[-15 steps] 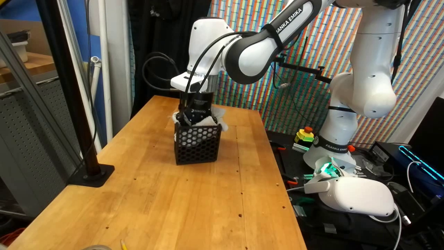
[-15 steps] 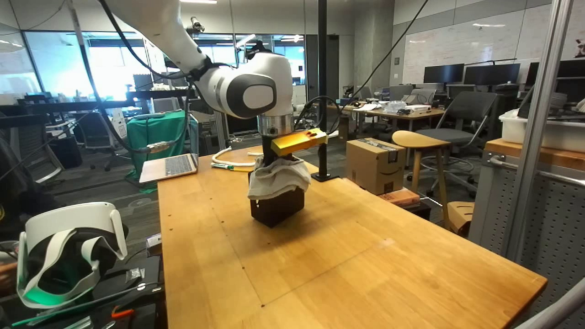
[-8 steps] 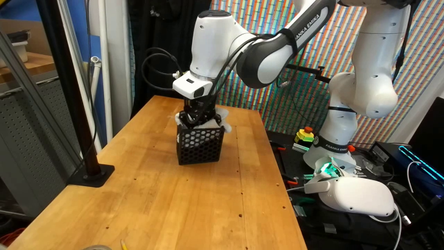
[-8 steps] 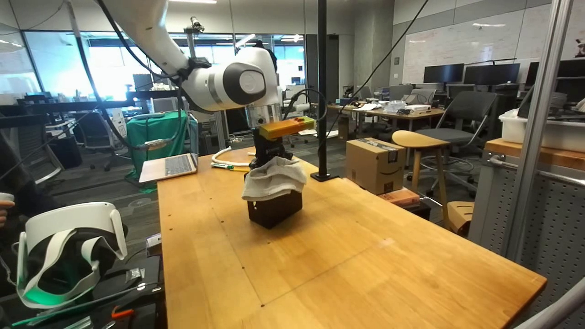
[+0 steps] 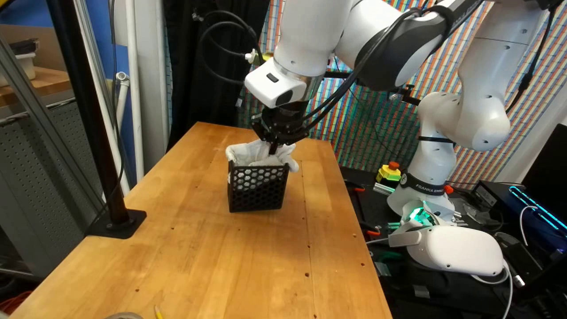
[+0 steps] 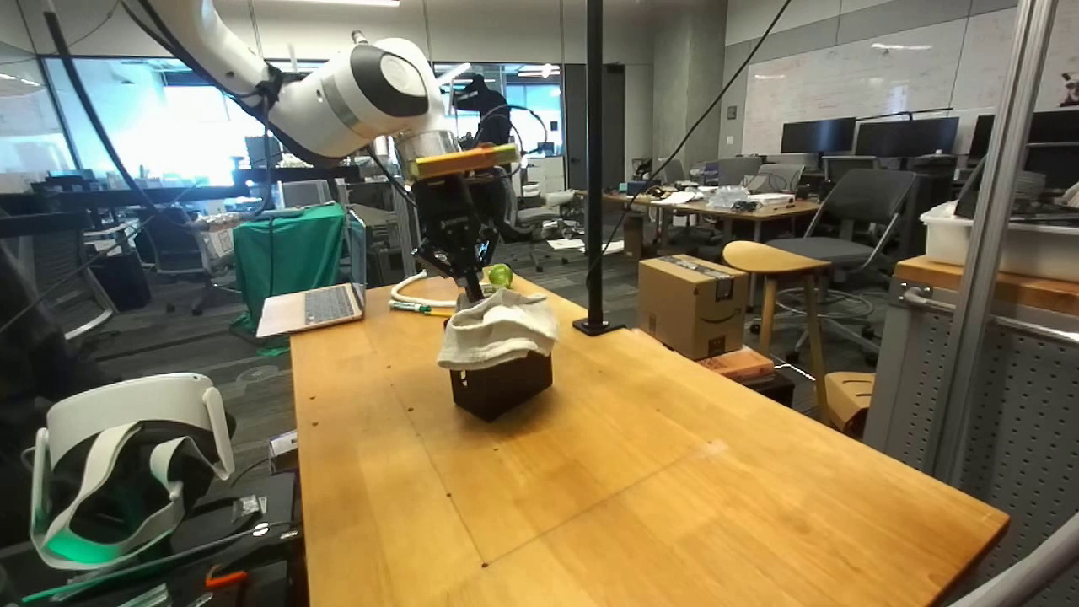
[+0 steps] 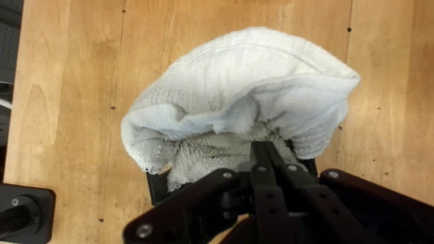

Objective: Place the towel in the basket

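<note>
The cream-white towel (image 7: pixel 257 61) is bunched partly inside the black mesh basket (image 5: pixel 257 188), and a wide fold hangs over the rim. In an exterior view that fold of the towel (image 6: pixel 501 333) covers the upper part of the basket (image 6: pixel 504 388). My gripper (image 7: pixel 264 144) is shut, its fingertips together with no cloth seen between them. It stands tilted over the basket opening in both exterior views, the tips of the gripper (image 5: pixel 273 148) at about rim height near the towel. Whether they touch the cloth I cannot tell. The basket's bottom shows below the towel.
A black post on a square base (image 5: pixel 117 223) stands at the table's edge. Toward one end of the table lie an open laptop (image 6: pixel 320 308), white tubing (image 6: pixel 413 295) and a green round object (image 6: pixel 500 275). A white headset (image 5: pixel 456 250) sits off the table.
My gripper has risen from inside the towel-lined basket, tilting and moving toward the robot's base. The basket and towel have shifted slightly the same way; the gripper has stayed shut.
</note>
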Motion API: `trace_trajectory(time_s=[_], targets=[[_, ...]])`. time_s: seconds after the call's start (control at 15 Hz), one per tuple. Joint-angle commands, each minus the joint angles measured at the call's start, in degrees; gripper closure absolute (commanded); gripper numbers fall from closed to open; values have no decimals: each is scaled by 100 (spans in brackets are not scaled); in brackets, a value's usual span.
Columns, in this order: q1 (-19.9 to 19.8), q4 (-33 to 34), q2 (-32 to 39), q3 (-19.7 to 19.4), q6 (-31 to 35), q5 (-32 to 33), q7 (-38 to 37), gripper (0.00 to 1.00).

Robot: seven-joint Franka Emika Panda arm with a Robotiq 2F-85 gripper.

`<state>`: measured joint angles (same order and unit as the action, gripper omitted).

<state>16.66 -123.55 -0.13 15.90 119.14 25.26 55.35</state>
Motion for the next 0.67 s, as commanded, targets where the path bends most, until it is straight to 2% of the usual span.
trace_trajectory(time_s=[0.0,0.27,0.6], targets=[[-5,-236,-681,35,-494,81,-366,95],[-53,-424,-1071,-55,-644,45,-480,95],[-100,-638,-1034,-237,-360,38,-337,94]])
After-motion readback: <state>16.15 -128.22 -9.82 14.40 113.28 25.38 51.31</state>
